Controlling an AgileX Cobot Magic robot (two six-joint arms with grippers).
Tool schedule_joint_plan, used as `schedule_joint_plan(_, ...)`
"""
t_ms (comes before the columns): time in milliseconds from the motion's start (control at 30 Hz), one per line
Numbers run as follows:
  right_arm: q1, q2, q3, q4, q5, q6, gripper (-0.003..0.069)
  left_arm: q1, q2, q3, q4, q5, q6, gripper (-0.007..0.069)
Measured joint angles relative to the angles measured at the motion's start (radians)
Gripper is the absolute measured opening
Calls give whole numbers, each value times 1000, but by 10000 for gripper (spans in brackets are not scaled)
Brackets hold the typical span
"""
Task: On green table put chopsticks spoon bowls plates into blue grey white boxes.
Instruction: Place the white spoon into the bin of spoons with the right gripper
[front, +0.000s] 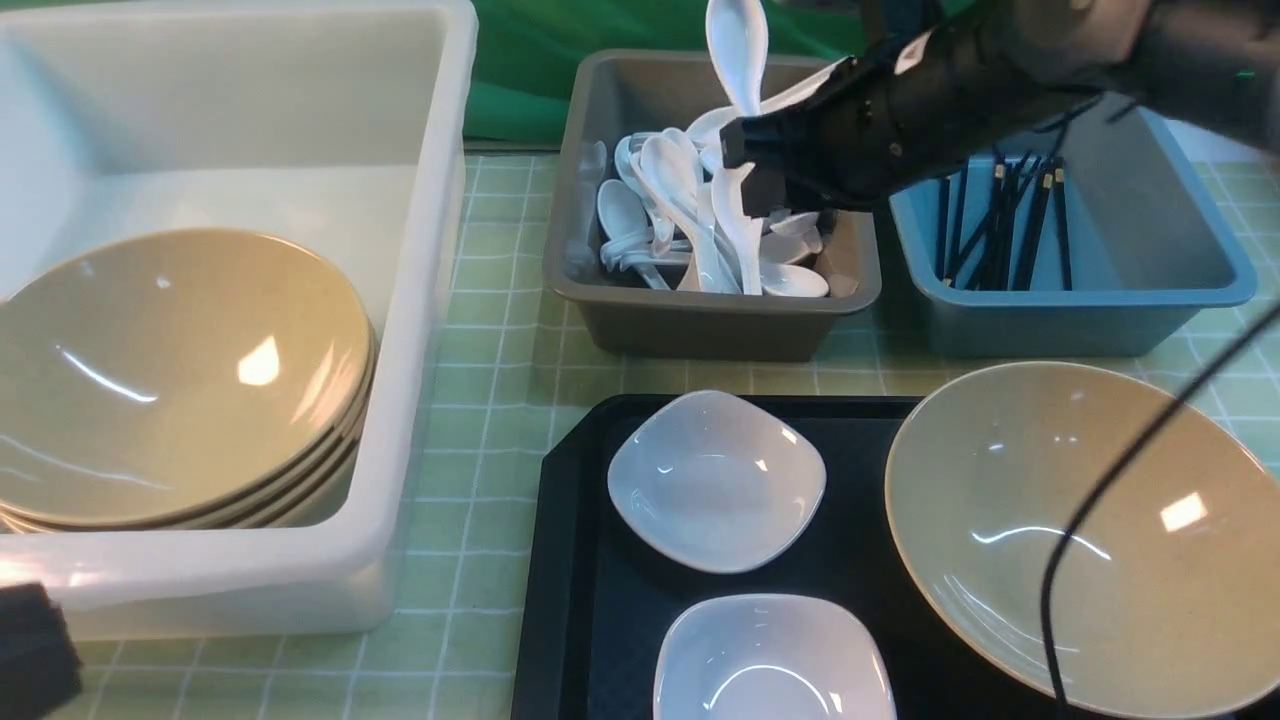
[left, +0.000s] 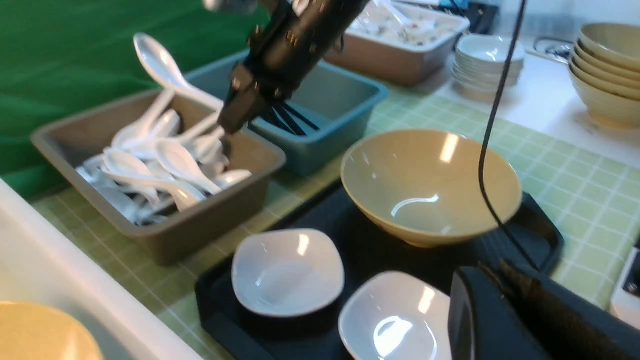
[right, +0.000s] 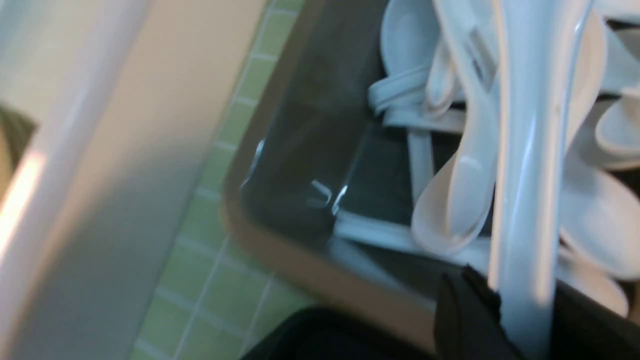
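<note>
My right gripper is shut on the handle of a white spoon, scoop pointing up, over the grey box heaped with several spoons. In the right wrist view the handle runs between the jaws. Black chopsticks lie in the blue box. A stack of tan bowls sits in the white box. Another bowl and two white plates rest on the black tray. My left gripper is shut, empty, raised at the near left.
The green table shows between the boxes and tray. A black cable hangs across the tray's bowl. Beyond the cloth stand more stacked bowls, stacked white dishes and another box.
</note>
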Motion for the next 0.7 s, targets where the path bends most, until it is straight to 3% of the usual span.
schedule_joint_plan(300, -3, 194, -106, -2, -77, -3, 183, 0, 0, 0, 18, -6, -51, -2)
schedule_joint_plan(500, -13, 207, -116, -3, -51, -3, 351, 0, 0, 0, 20, 39, -95, -2)
schedule_joint_plan(700, -40, 120, -116, -9, 64, -84, 396, 0, 0, 16, 31, 44, -103, -2)
